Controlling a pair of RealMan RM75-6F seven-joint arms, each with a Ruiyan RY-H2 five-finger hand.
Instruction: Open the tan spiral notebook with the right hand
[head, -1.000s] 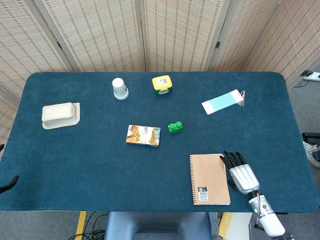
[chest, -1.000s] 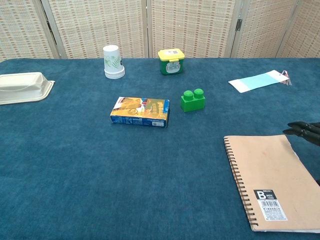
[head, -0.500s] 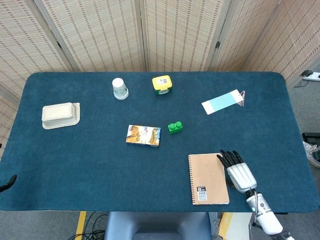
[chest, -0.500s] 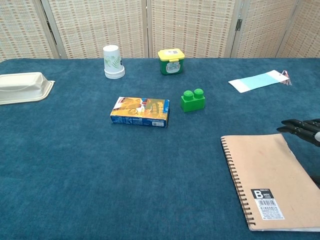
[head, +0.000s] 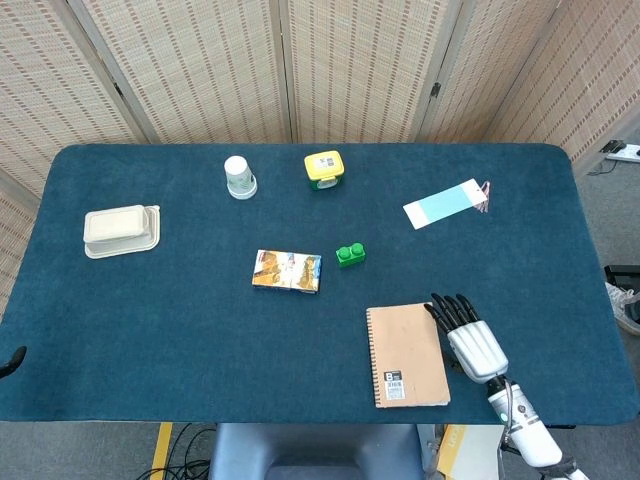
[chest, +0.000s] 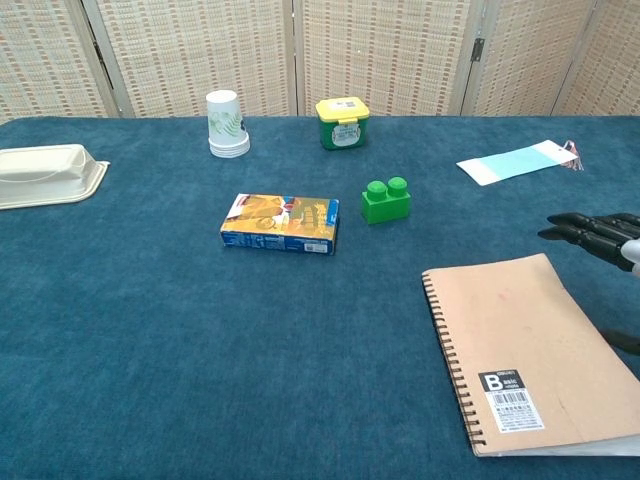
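Note:
The tan spiral notebook (head: 407, 355) (chest: 527, 351) lies closed on the blue table near its front right, spiral binding on the left and a black "B" label near the bottom. My right hand (head: 470, 335) (chest: 594, 234) rests flat against the notebook's right edge, dark fingers extended and pointing away from me, holding nothing. In the chest view only the fingertips show at the right border. My left hand just shows at the left edge of the head view.
A green brick (head: 350, 255) and a colourful small box (head: 287, 270) lie in the middle. Further back stand a paper cup (head: 239, 176) and a yellow-lidded green jar (head: 323, 168). A white lidded container (head: 120, 229) sits left; a light-blue card (head: 444, 203) lies back right.
My right hand has shifted left and slightly away from me, pushing the notebook leftward across the table. The cover stays closed.

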